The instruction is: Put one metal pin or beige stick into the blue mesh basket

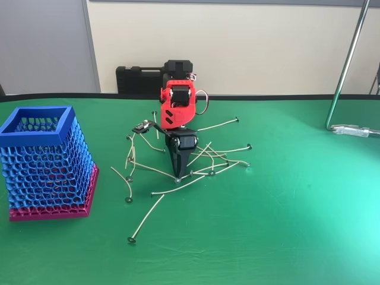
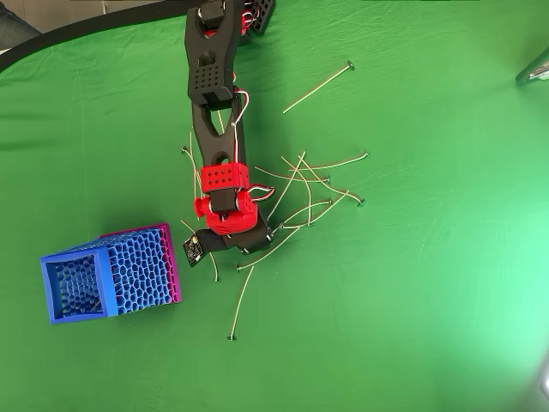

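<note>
fixed view has our claw (image 1: pixel 177 174) tips-down, seemingly pressed together on a beige stick (image 1: pixel 178 186) in the bench (image 1: pixel 285 225) pile; we should lift straight, then swing to the blue mesh basket (image 1: pixel 37 127).

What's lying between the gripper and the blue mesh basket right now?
In the fixed view, a few loose beige pins lie on green cloth between the gripper and the blue mesh basket. In front of the basket the cloth is bare.

Blue honeycomb basket (image 1: pixel 41 157) on magenta base, beige pins (image 1: pixel 145 215), green table (image 1: pixel 285 225).
</note>
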{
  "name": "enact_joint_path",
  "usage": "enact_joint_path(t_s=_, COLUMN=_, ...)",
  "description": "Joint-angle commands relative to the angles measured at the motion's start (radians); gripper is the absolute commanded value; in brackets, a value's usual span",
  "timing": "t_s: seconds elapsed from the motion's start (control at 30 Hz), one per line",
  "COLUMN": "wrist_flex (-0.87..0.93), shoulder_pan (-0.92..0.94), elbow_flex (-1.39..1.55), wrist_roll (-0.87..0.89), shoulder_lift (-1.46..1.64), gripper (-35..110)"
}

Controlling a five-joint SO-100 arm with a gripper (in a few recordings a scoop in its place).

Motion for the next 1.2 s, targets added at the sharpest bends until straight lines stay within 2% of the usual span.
enact_joint_path(t_s=0.0, wrist_flex=0.002, shoulder_pan=0.005, elbow_flex=-0.051, wrist_roll=-0.008, shoulder_lift=0.005, gripper=7)
enact_joint_path(t_s=0.17, wrist_flex=0.002, shoulder_pan=0.008, elbow_flex=-0.057, wrist_roll=-0.012, shoulder_lift=0.002, gripper=1)
enact_joint_path(t_s=0.43, wrist_flex=0.002, shoulder_pan=0.006, elbow_flex=-0.020, wrist_roll=0.011, shoulder_lift=0.055, gripper=1)
enact_joint_path(t_s=0.97, wrist_flex=0.008, shoulder_pan=0.020, elbow_flex=0.393, wrist_roll=0.097, shoulder_lift=0.652, gripper=1)
enact_joint_path(t_s=1.17, wrist_flex=0.098, shoulder_pan=0.066, elbow_flex=0.390, wrist_roll=0.100, shoulder_lift=0.828, gripper=1)
